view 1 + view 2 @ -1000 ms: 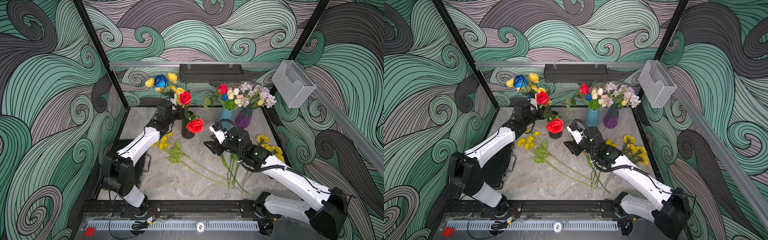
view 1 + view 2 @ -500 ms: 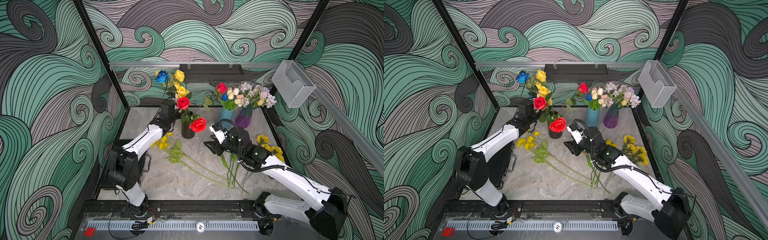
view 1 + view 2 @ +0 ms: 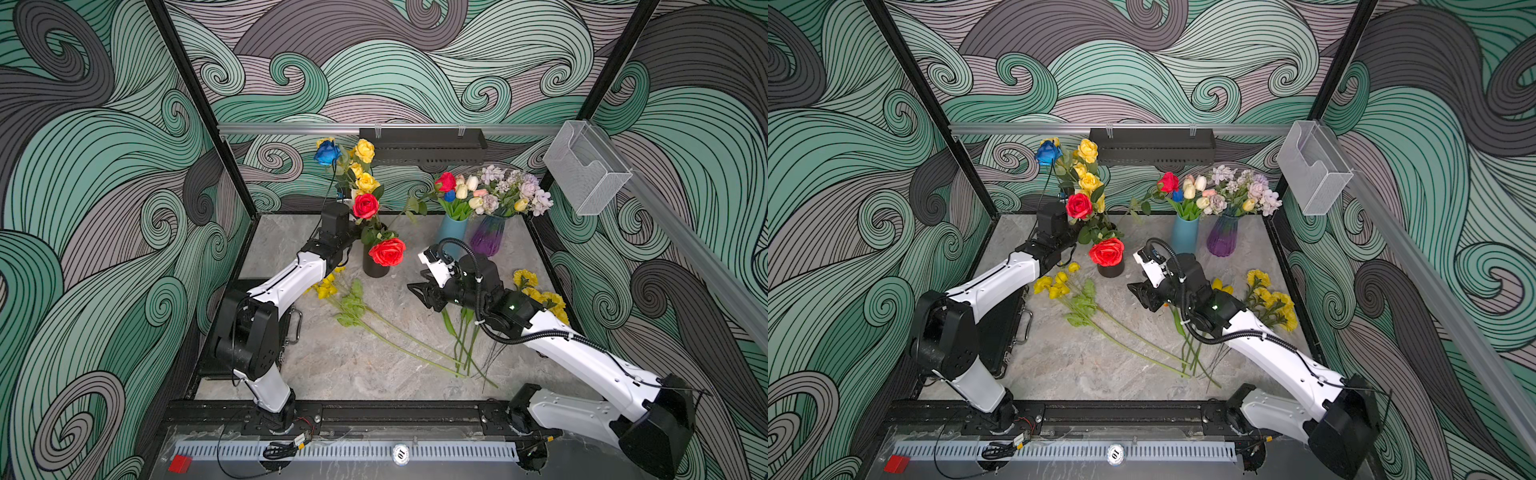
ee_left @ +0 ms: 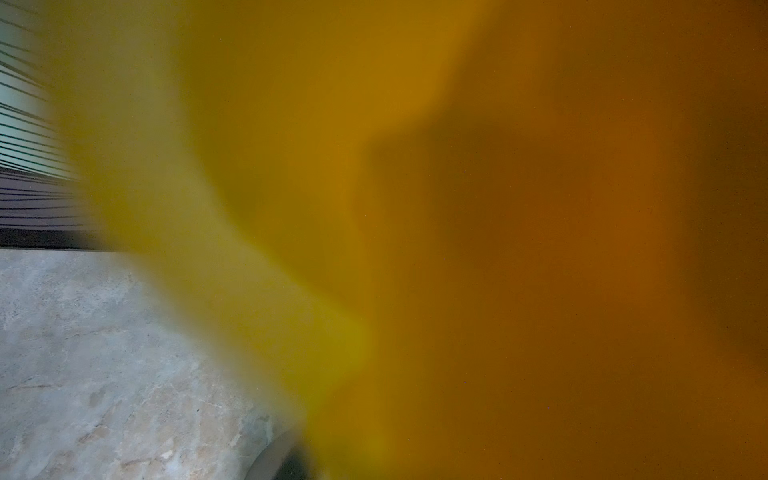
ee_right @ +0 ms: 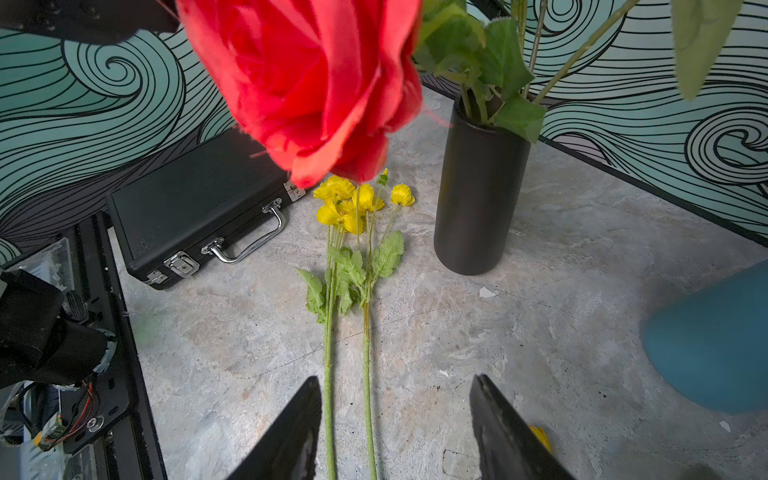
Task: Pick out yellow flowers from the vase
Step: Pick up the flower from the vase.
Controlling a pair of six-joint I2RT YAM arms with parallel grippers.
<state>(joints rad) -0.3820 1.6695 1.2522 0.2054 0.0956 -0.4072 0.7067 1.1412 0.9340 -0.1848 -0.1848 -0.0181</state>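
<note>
A black hard case (image 5: pixel 195 203) with a finely ribbed lid and shiny metal latches lies at the left edge of a grey, marble-patterned table (image 3: pixel 332 361). The left arm reaches past it to a matte black cylinder vase (image 3: pixel 374 270). The left gripper (image 3: pixel 349 198) is buried among the leaves, so I cannot tell whether its jaws are apart or together. Its wrist view is mostly a yellow blur.

Yellow roses (image 3: pixel 365 150) with layered fabric petals stand tall in that vase, beside a blue rose (image 3: pixel 327 153) and two red roses (image 3: pixel 386 251). Small crinkled yellow blooms (image 3: pixel 326 289) on long thin green stems lie flat on the table on the near side of the vase.

The right gripper (image 5: pixel 395 380) hovers over those stems with its dark pointed fingers apart, holding nothing. Ruffled yellow pom-poms (image 3: pixel 544 297) lie at the right. Beyond them stand a smooth blue vase (image 3: pixel 451 232) and a translucent purple vase (image 3: pixel 488 239).
</note>
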